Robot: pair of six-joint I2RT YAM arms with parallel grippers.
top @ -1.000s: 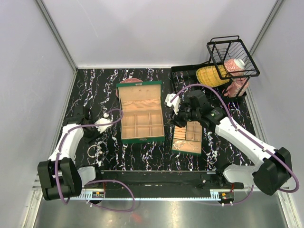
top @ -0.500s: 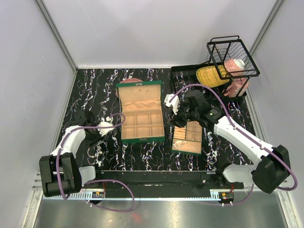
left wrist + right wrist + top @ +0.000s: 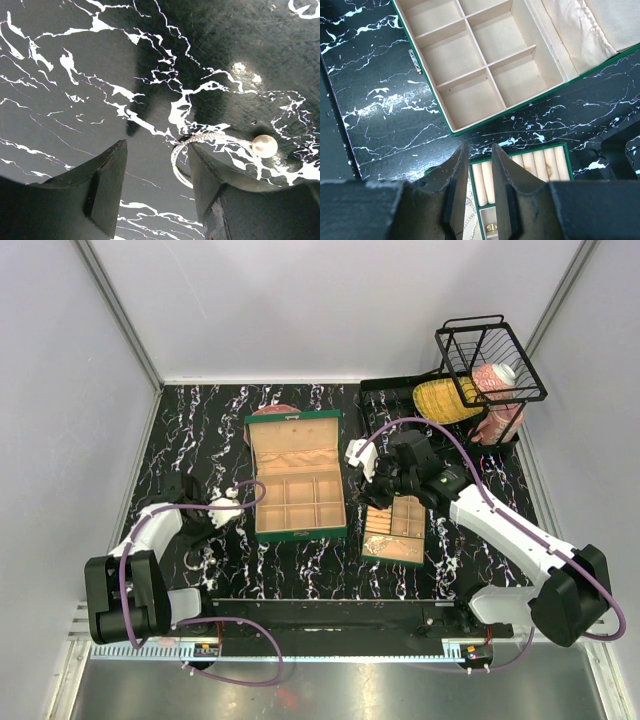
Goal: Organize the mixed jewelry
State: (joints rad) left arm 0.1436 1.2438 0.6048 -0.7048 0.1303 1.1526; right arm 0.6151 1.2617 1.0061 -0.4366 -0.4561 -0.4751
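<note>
The left fingers [image 3: 107,182] are held wide apart just above the tabletop [image 3: 75,75], with nothing gripped; a thin silver hoop [image 3: 200,139] (a pearl bead is set on it) is seen lying on the tabletop, partly hidden behind one finger. The right fingers [image 3: 456,187] are drawn to a narrow gap, nothing held, and are poised over the rim of the small tray [image 3: 520,148], beside the open green box [image 3: 476,50]. A gold ring [image 3: 491,227] is seen in the tray
</note>
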